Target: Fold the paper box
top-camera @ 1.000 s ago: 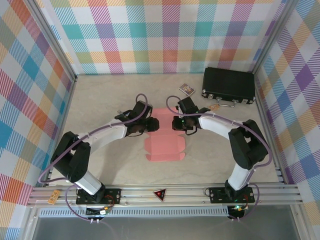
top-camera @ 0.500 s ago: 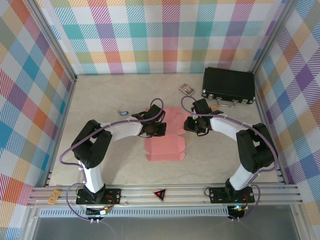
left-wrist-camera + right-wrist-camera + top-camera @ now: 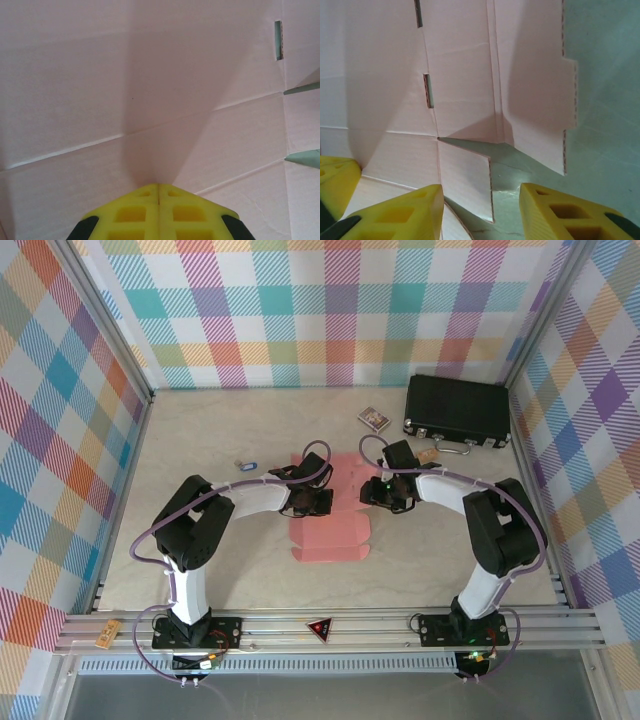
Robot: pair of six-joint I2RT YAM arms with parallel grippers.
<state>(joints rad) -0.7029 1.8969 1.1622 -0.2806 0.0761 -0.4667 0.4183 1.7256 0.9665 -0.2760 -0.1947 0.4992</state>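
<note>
**Left gripper [image 3: 323, 502] shifted right onto box**

Top view: box [image 3: 330, 536] lies mid-table between both arms. Left wrist cam: jaws clenched, empty, tips pressing the pink sheet. Right gripper [image 3: 480, 197] has widened; its cam shows jaws released, flap [image 3: 465, 172] edge between them, ungripped.

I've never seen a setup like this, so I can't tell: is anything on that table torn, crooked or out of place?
Nothing looks torn. The paper box lies mostly flat; the flaps by the right claw stick out with gaps between them.
</note>
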